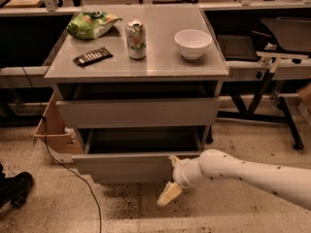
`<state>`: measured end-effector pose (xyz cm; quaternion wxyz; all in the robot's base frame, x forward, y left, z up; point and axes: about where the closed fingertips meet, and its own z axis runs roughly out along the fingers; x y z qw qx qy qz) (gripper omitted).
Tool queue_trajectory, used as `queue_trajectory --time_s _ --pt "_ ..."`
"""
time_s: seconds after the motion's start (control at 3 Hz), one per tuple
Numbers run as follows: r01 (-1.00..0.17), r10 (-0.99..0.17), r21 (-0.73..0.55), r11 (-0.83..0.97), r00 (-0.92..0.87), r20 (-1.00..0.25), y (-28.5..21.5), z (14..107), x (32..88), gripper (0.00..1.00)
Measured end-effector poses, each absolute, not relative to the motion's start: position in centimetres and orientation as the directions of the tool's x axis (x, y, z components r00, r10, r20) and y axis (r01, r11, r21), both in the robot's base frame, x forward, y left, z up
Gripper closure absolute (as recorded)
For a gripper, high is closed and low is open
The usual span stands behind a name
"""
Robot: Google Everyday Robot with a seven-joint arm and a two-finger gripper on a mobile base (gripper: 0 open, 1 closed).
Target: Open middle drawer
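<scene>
The grey cabinet (136, 64) has three stacked drawers. The middle drawer (126, 165) is pulled out toward me and its grey inside (143, 142) shows. The drawer above it (138, 111) stands slightly out. The lowest drawer is mostly hidden under the middle front. My gripper (171, 176) is at the right end of the middle drawer's front. One cream finger (173, 159) reaches almost to the front's top edge, and the other (167, 194) hangs below it. The fingers are spread apart. My white arm (243, 171) comes in from the right.
On the cabinet top lie a green chip bag (92, 23), a dark snack bar (92, 56), a can (136, 39) and a white bowl (193, 43). A cardboard box (53, 130) stands at the left, a cable (73, 171) runs over the floor, and a table leg (286, 120) is at the right.
</scene>
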<state>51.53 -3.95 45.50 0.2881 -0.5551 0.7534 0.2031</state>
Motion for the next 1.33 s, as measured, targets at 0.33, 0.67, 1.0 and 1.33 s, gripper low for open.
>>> queue_trajectory --time_s 0.33,0.67,1.0,1.33 --pt "-0.953 -0.724 -0.071 0.294 -0.174 -0.667 -5.0 48.9 50.9 0.00" --pt "-0.947 -0.723 -0.128 0.294 -0.133 -0.678 -5.3 51.1 52.3 0.00" --pt "-0.944 -0.717 -0.151 0.293 -0.113 -0.687 -4.7 51.4 55.0 0.00" --pt "-0.943 -0.705 -0.141 0.301 -0.121 -0.699 -3.7 50.3 58.1 0.17"
